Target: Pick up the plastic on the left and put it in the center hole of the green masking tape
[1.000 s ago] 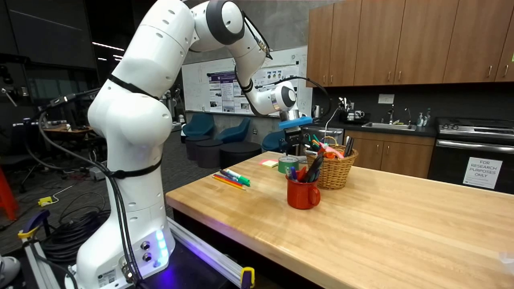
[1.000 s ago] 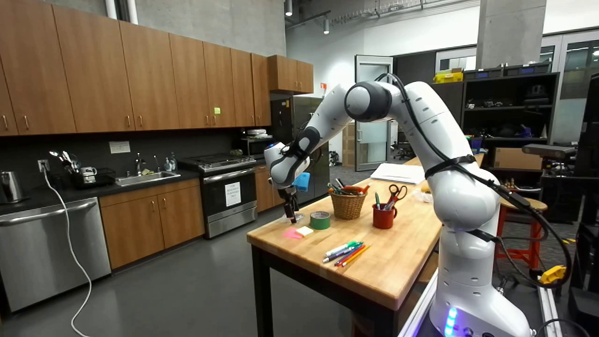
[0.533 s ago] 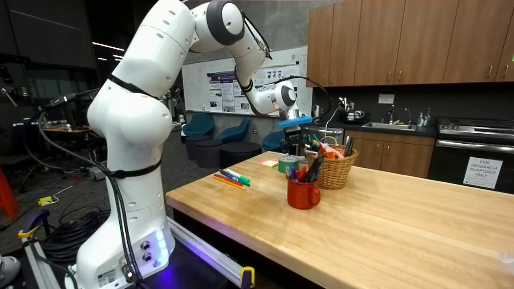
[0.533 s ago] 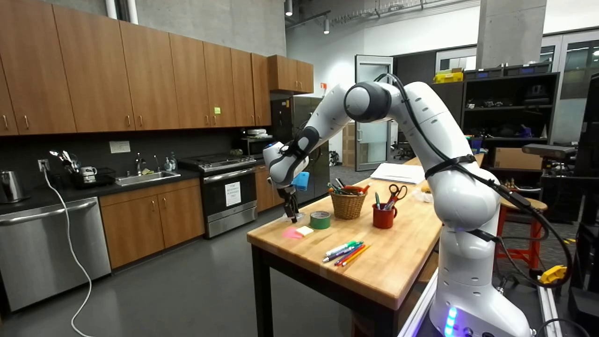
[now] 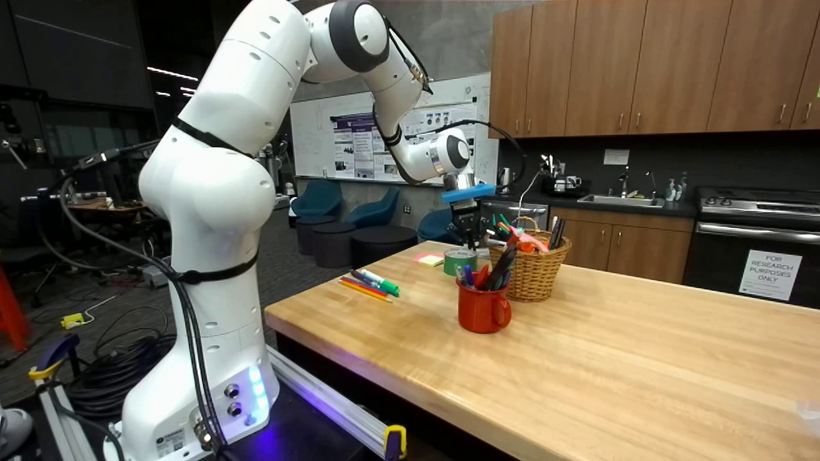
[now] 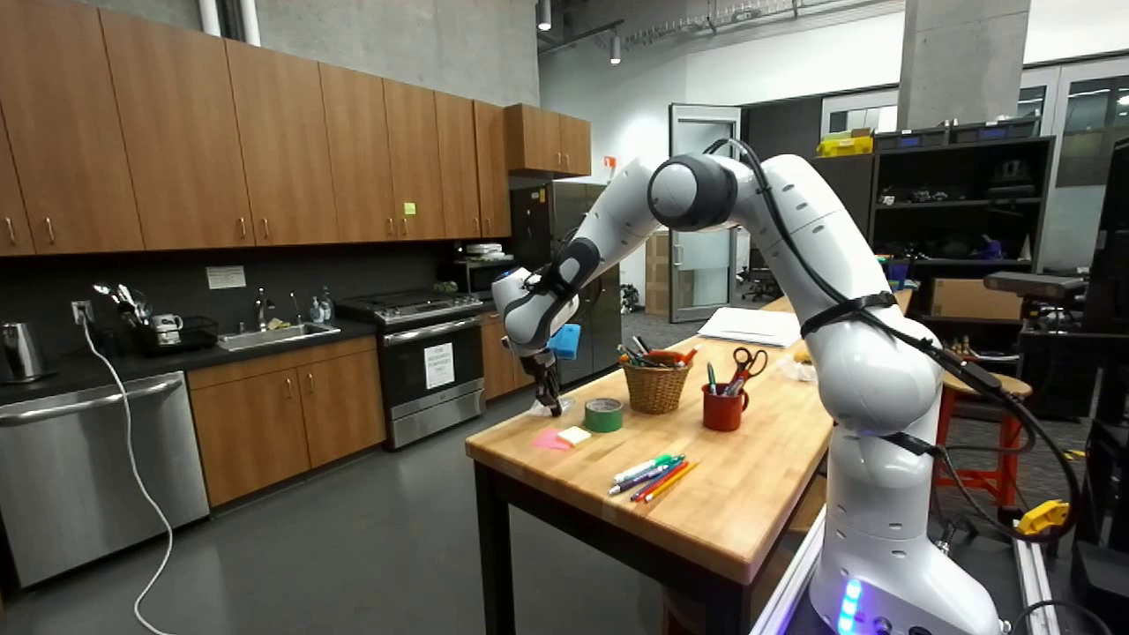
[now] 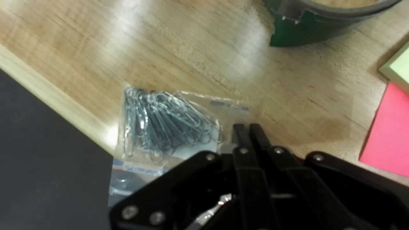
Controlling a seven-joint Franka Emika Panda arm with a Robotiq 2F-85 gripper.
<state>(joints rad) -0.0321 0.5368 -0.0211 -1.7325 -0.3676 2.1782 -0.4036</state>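
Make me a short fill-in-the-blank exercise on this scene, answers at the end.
The plastic bag holds metal ____.
The masking tape is ____ in colour.
In an exterior view, ____ with looped handles rise from the mug.
The flat paper beside the pale pad is ____.
Missing words: paper clips; green; scissors; pink.

Green masking tape (image 7: 305,29), cut off by wrist view's top edge; plastic bag (image 7: 171,123), partly hidden behind pincer (image 7: 247,127)

Both exterior views stand back and share the wooden table (image 5: 608,365), with kitchen cabinets (image 6: 273,159) beyond, while the wrist view looks down from close above the bag of paper clips (image 7: 166,124).
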